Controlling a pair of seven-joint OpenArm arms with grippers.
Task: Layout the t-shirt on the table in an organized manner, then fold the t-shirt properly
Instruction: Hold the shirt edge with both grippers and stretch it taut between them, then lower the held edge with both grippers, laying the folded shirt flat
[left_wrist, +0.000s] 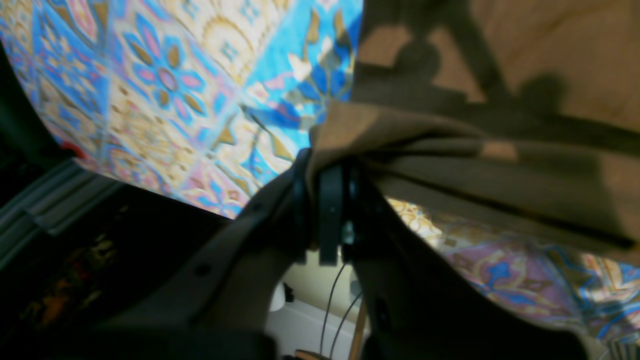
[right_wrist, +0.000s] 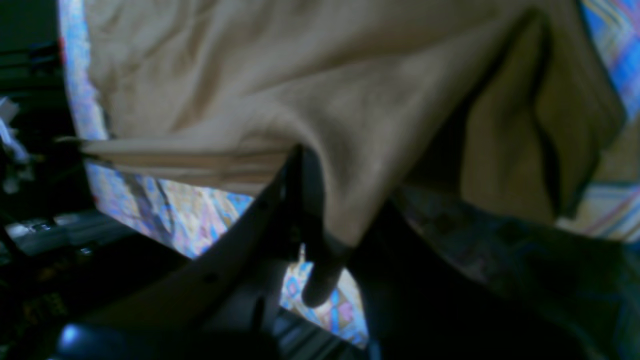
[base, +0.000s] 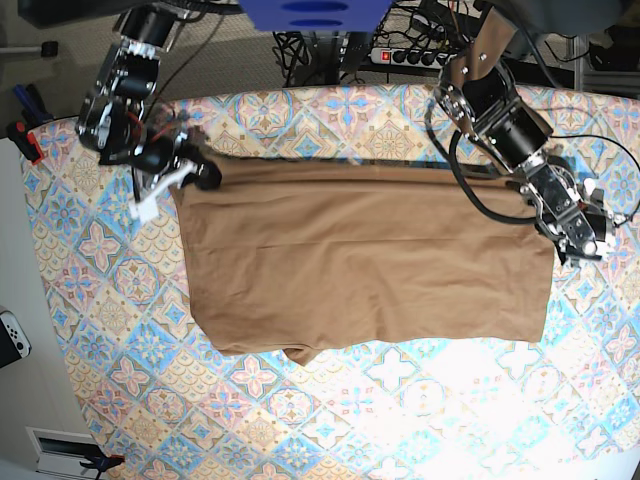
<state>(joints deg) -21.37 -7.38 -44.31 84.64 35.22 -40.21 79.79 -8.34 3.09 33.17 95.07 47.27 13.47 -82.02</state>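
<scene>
The tan t-shirt lies as a wide flat rectangle on the patterned table. My right gripper is at its far left corner, shut on the cloth. In the right wrist view the t-shirt drapes over the closed fingers of the gripper. My left gripper is at the shirt's right edge. The left wrist view shows that gripper pinching a bunched fold of t-shirt well above the table.
A white controller lies off the table's left side, and a red clamp sits at the far left edge. A power strip and cables lie beyond the far edge. Both arms reach in from the far side.
</scene>
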